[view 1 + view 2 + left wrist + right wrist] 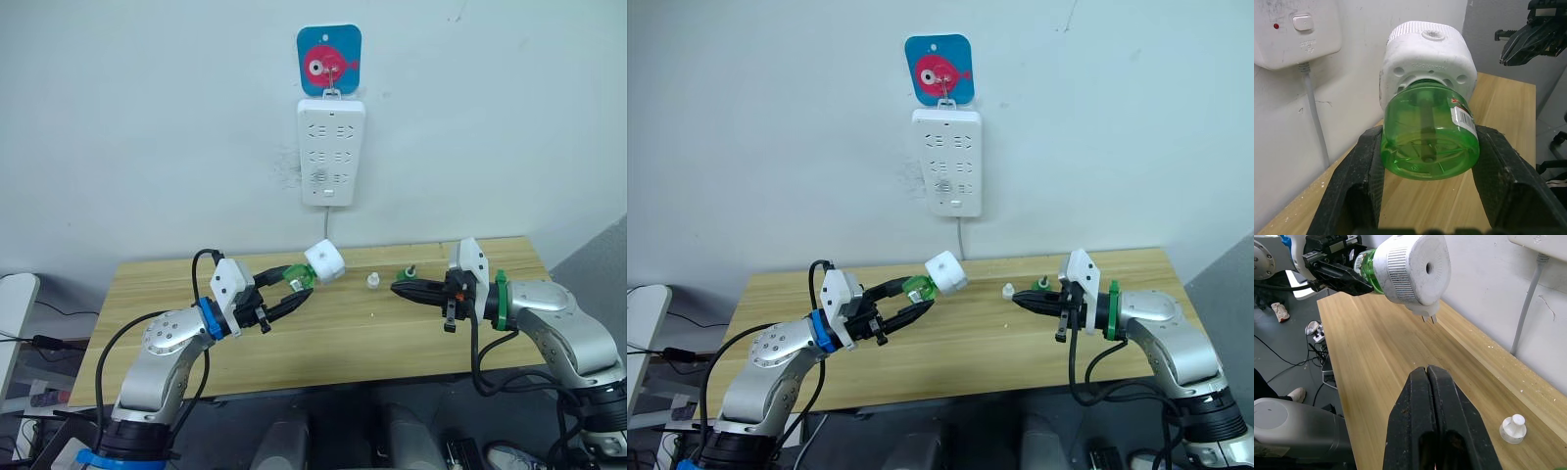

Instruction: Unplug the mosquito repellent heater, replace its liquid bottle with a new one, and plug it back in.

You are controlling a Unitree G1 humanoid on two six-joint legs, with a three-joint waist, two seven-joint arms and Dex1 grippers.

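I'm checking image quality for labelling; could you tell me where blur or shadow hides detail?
Left wrist view: the left gripper's fingers are soft up close, while the green bottle and heater stay sharp. Right wrist view: the shut right gripper is dark, and the white cap is clear.

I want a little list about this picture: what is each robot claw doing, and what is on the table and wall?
left claw: shut on the round translucent green bottle screwed into the small white rounded plastic heater, held above the table
right claw: shut, empty
wooden table: small white cap; a second green bottle behind the right claw
wall: tall white power strip
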